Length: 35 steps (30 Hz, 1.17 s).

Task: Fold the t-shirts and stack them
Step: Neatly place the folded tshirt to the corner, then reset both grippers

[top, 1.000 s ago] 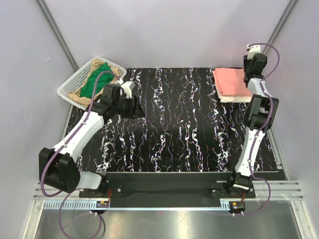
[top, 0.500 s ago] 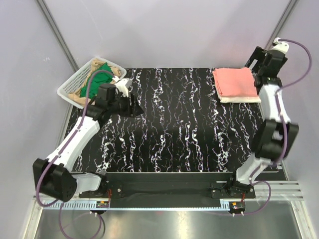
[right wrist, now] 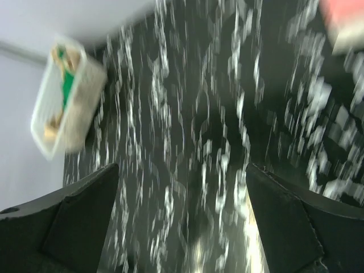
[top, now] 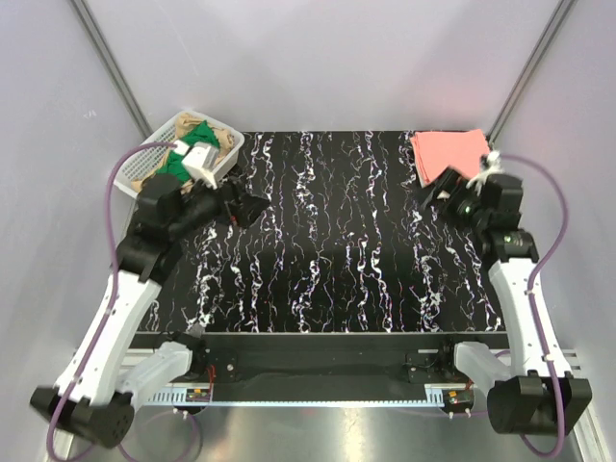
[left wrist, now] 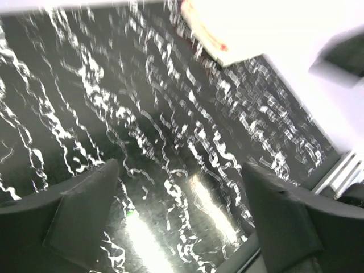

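A folded salmon-pink t-shirt (top: 445, 152) lies on a cream-white one at the table's far right corner; the stack shows blurred in the left wrist view (left wrist: 227, 28) and the right wrist view (right wrist: 341, 20). Green (top: 176, 160) and tan t-shirts lie in the white mesh basket (top: 144, 159) at the far left. My left gripper (top: 246, 208) is open and empty above the table, right of the basket. My right gripper (top: 430, 195) is open and empty, just in front of the folded stack.
The black marbled table (top: 346, 260) lies between both arms. The basket shows small and blurred in the right wrist view (right wrist: 62, 102). Grey walls with metal posts enclose the back and sides.
My right arm has swung from behind the pink stack inward and up, its gripper now facing the table centre. My left arm has risen. Both wrist views are motion-blurred.
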Motion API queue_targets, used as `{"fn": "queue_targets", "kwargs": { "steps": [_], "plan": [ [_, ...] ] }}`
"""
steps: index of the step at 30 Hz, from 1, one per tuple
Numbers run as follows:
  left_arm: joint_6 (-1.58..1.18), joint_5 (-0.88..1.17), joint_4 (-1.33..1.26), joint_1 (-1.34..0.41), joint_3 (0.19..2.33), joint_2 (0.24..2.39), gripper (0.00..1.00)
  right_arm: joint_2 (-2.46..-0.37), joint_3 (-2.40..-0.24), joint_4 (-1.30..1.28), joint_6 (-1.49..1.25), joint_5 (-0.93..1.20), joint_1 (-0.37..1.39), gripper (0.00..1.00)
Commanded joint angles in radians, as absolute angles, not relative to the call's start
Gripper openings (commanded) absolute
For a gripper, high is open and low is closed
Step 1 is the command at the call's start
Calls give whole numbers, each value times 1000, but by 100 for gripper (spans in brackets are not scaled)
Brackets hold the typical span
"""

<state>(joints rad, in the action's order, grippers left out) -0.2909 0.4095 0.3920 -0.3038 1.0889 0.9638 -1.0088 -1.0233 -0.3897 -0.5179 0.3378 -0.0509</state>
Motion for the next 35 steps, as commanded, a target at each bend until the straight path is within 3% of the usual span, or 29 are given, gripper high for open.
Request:
{"fn": "queue_targets", "kwargs": {
  "steps": [1, 7, 35],
  "plan": [
    [-270, 364, 382, -299, 1080, 843, 99, -887, -953, -551, -565, 515, -40, 100],
    [-300, 328, 416, -301, 1006, 744, 99, -772, -968, -578, -575, 528, -41, 100],
    [-307, 331, 431, -301, 966, 710, 99, -779, -976, -566, -568, 476, -40, 100]
  ]
}}
